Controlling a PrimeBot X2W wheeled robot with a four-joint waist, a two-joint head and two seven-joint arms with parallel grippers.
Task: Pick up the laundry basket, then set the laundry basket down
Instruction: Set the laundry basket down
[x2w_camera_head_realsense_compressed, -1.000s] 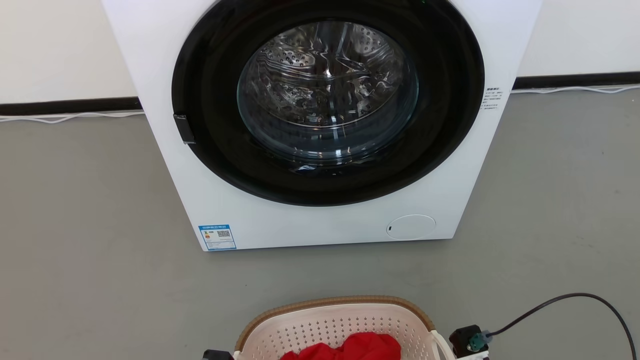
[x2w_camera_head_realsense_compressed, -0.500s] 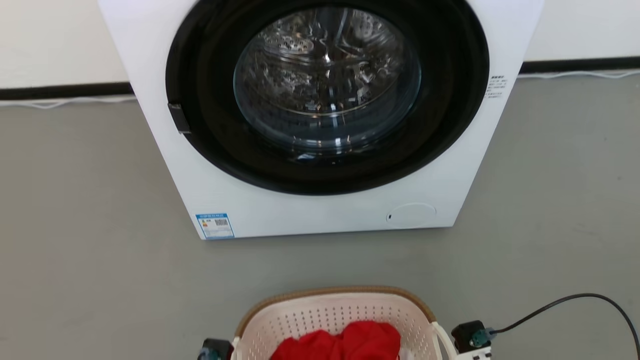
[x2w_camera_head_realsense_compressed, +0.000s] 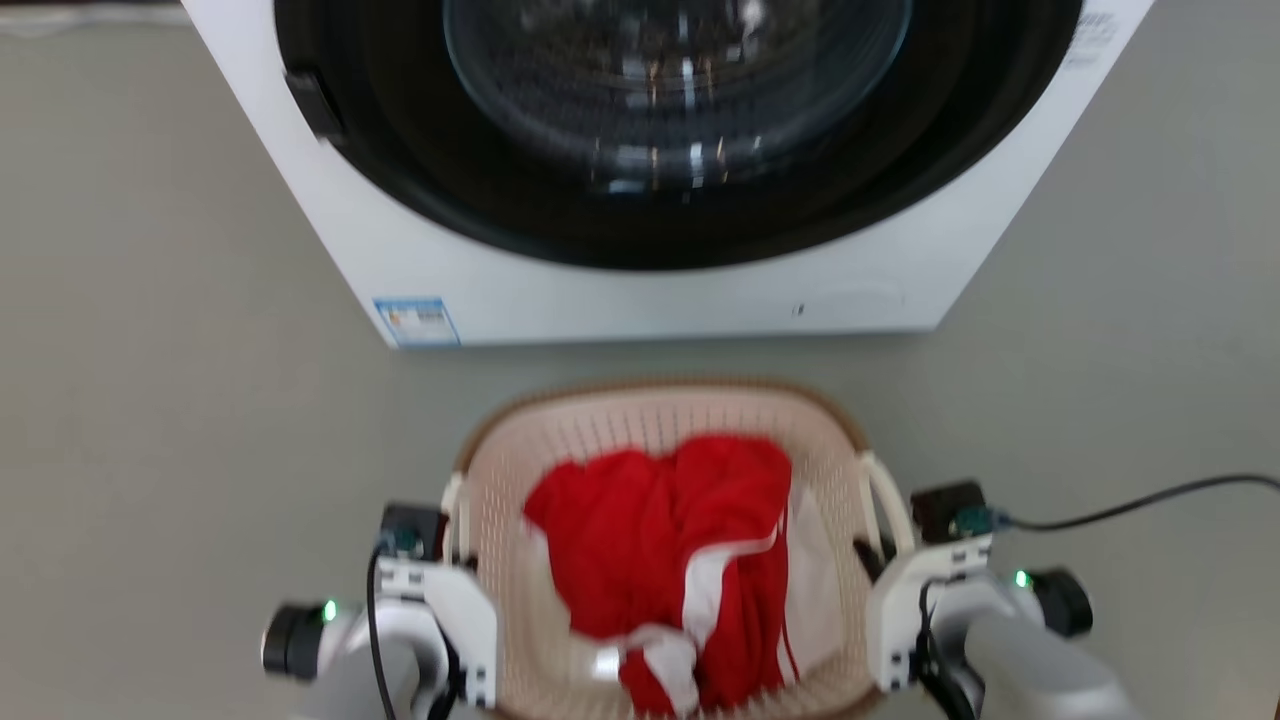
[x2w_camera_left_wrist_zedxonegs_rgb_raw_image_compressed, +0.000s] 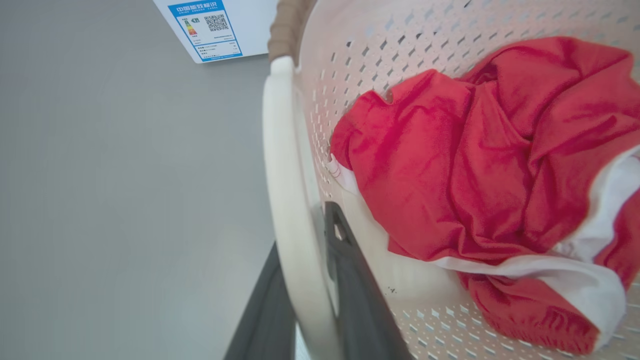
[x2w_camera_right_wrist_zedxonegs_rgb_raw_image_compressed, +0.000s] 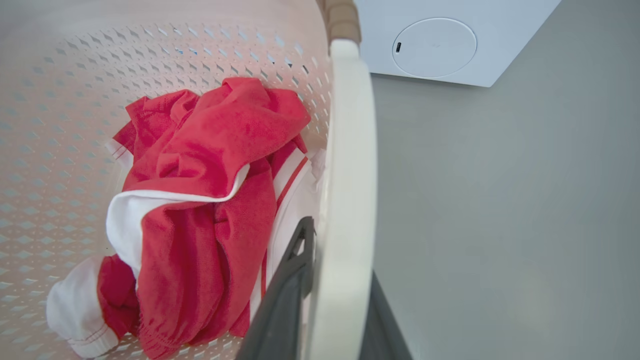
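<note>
Two handles (x2w_camera_head_realsense_compressed: 888, 500) are pinched: left claw (x2w_camera_left_wrist_zedxonegs_rgb_raw_image_compressed: 303, 225) at 9 o'clock of the basket (x2w_camera_head_realsense_compressed: 660, 388), right claw (x2w_camera_right_wrist_zedxonegs_rgb_raw_image_compressed: 340, 247) at 3. Move both together, level, so the clothes (x2w_camera_head_realsense_compressed: 660, 530) don't spill.

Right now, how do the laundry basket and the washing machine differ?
Size: the laundry basket is far smaller than the washing machine. Build: the basket has perforated cream walls, a brown rim and an open top; the machine is solid white with a dark round door. State: the basket is clamped on both sides by the left gripper and right gripper; the machine is untouched. Both are pale.
</note>
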